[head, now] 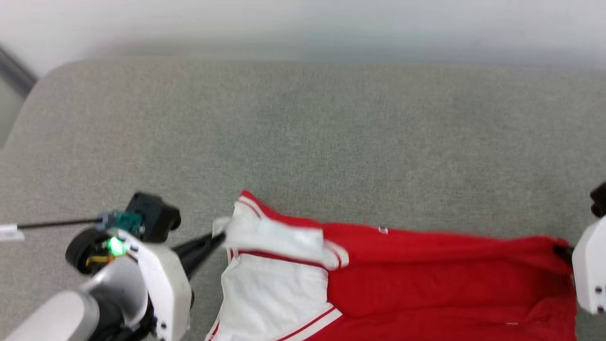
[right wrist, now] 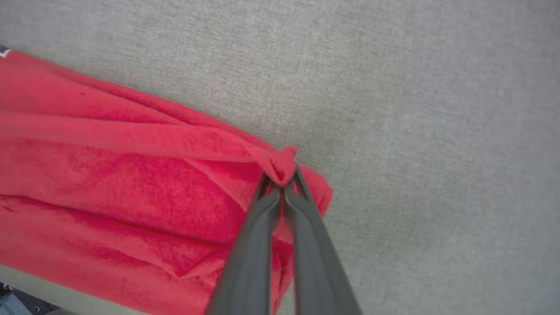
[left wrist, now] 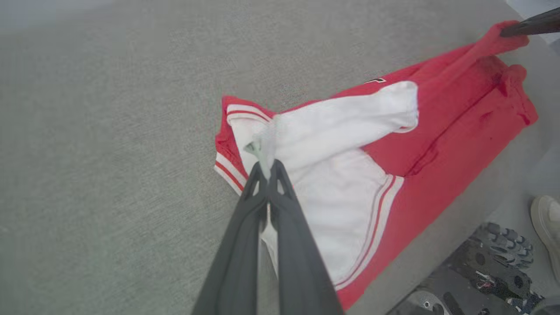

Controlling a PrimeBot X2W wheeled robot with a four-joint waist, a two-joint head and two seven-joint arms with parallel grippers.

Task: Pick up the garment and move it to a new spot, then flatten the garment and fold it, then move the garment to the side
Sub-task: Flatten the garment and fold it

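A wide table [head: 303, 132] covered in grey cloth, with a rounded far-left corner, takes up most of the head view. The garment [head: 426, 265] lies along the table's near edge, from the middle of that view out to the right, stretched lengthwise between the two grippers. Most of it is red cloth in long loose folds, and its near side runs off the bottom of the head view. At its left end is a white panel edged with red-and-white striped trim [left wrist: 385, 197], and a white sleeve [left wrist: 341, 118] is pulled up and across the red cloth. The left gripper [left wrist: 267, 168] comes in from the left, well above the table, with its two dark fingers pressed together on a pinch of white sleeve cloth. A little tuft of that cloth pokes out past the tips. The right gripper [right wrist: 282, 181] is at the garment's far right end, its fingers squeezed together on a small bunched corner of red cloth, with the folds fanning away from that pinch. In the left wrist view one of the right gripper's dark fingers reaches in at the top right corner, touching that same red corner. Below the table's edge in that view there is a dark ridged wheel [left wrist: 503, 245] on the floor and the toe of a pale shoe [left wrist: 547, 218]. A small black mark with a white outline [left wrist: 376, 80] shows on the red cloth near the sleeve.
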